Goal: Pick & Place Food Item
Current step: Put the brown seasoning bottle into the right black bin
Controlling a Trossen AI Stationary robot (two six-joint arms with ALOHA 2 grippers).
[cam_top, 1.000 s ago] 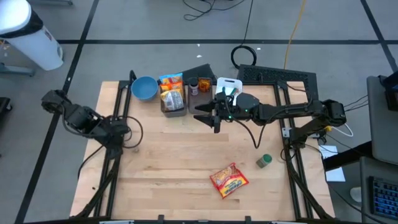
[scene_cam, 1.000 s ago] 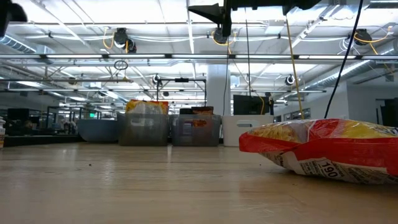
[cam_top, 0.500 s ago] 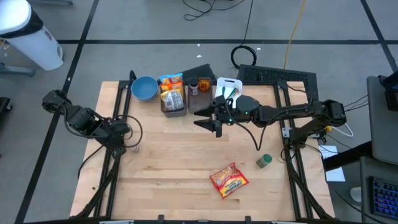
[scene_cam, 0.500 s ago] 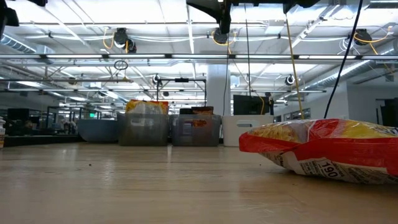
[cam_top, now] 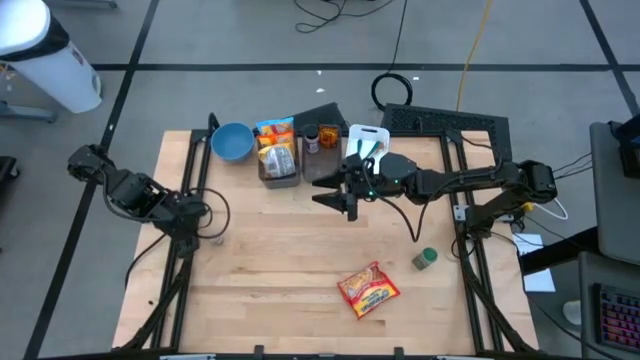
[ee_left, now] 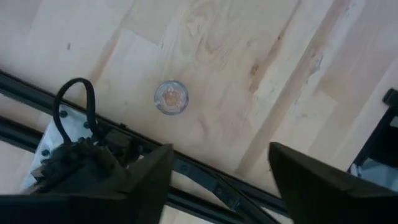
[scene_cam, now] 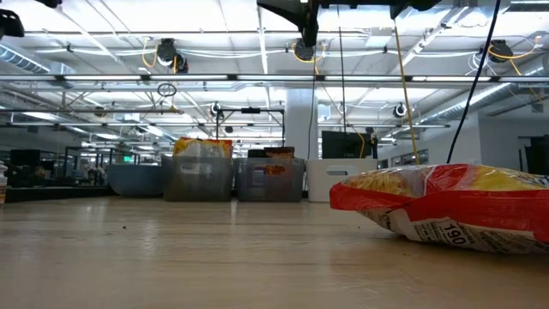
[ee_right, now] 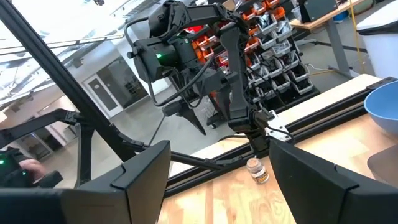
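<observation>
A red and yellow noodle packet (cam_top: 368, 290) lies flat on the wooden table near its front edge; it also shows in the low view (scene_cam: 446, 206). My right gripper (cam_top: 328, 187) is open and empty, high above the table's middle and just in front of the bins, far from the packet. It also shows at the low view's top (scene_cam: 296, 13). My left gripper (cam_top: 200, 222) is open and empty at the table's left edge, above a small round jar (ee_left: 171, 98) that stands on the table.
Along the far edge stand a blue bowl (cam_top: 232, 141), a clear bin of snack packets (cam_top: 277, 152), a second bin (cam_top: 320, 140) and a white container (cam_top: 365, 140). A green-lidded jar (cam_top: 425, 259) stands at the right. Black frame rails (cam_top: 185, 260) run along both sides.
My right gripper has shifted slightly above the table's middle, staying open. Nothing on the table has moved.
</observation>
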